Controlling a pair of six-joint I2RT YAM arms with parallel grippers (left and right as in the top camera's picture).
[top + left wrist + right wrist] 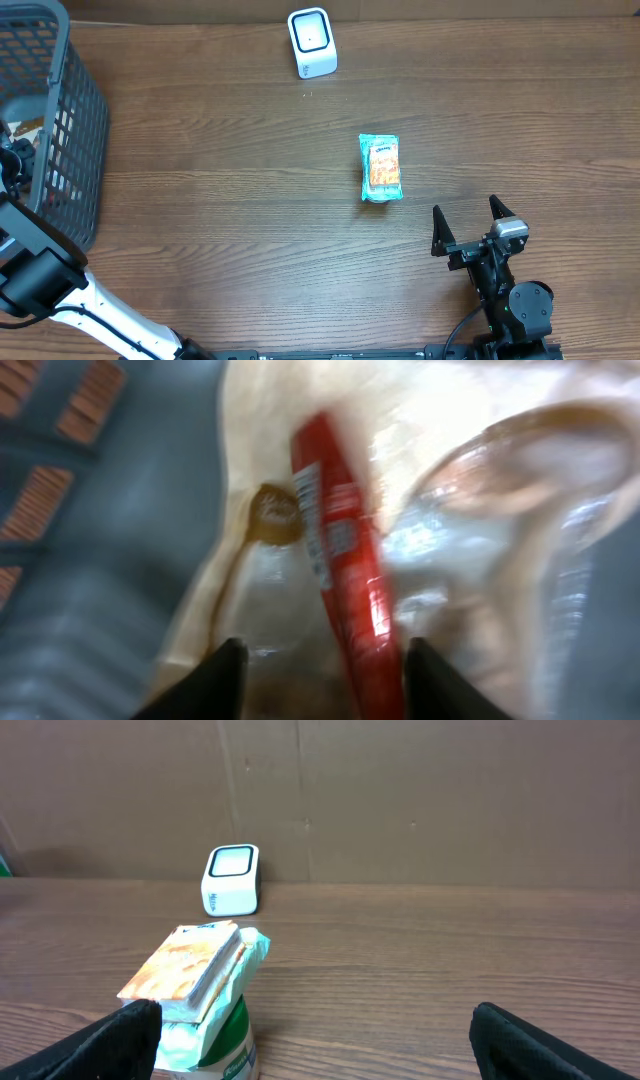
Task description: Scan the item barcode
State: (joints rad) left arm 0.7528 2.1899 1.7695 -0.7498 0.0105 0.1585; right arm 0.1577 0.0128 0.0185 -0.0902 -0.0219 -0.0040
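here, one claw hangs in the grey basket [75, 120] and a teal snack packet [380, 167] lies mid-table.
the left gripper [325, 655] has its fingers spread over a blurred clear wrapper with a red label [335, 550], pinching nothing. the right gripper [466, 208] stands wide apart near the snack packet, which lies well apart from the white barcode scanner [311, 42].
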